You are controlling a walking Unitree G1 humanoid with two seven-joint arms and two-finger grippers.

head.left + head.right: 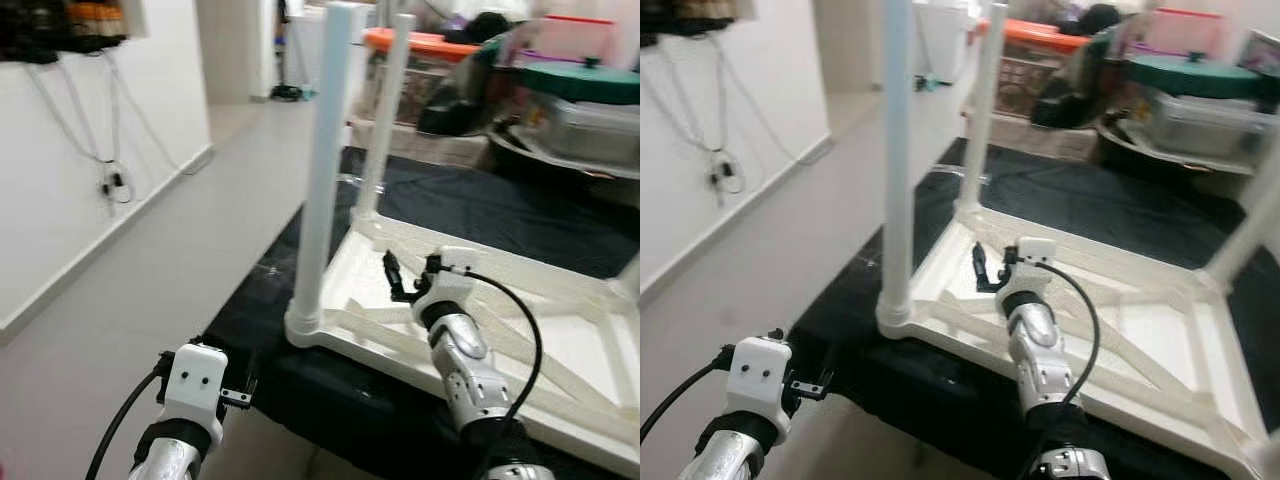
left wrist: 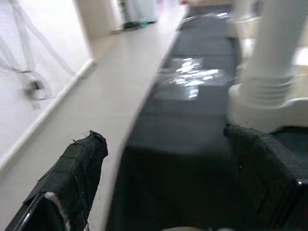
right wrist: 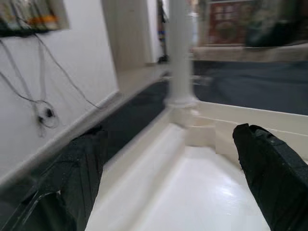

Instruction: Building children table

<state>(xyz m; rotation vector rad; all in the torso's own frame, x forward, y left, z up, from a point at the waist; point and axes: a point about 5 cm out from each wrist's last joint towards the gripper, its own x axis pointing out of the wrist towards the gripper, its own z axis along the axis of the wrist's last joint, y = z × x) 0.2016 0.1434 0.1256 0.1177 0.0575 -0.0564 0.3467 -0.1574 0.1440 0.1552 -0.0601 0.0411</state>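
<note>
A white children's table (image 1: 400, 350) lies upside down on a black cloth (image 1: 250, 310). One white leg (image 1: 325, 180) stands upright in the near left corner. A second leg (image 1: 385, 110) stands in the far left corner, and a third, blurred leg (image 1: 1250, 235) rises at the right. My right gripper (image 1: 410, 278) hovers open just above the underside, close to the left rail, with nothing between its fingers (image 3: 274, 178). My left gripper (image 2: 168, 192) is open and empty, low at the cloth's near left edge, facing the near leg's base (image 2: 267, 91).
Storage bins with an orange lid (image 1: 420, 45) and a green lid (image 1: 585, 80) crowd the far side beyond the cloth. A pale floor (image 1: 200, 230) runs along the left. A white wall with hanging cables (image 1: 100, 150) borders it.
</note>
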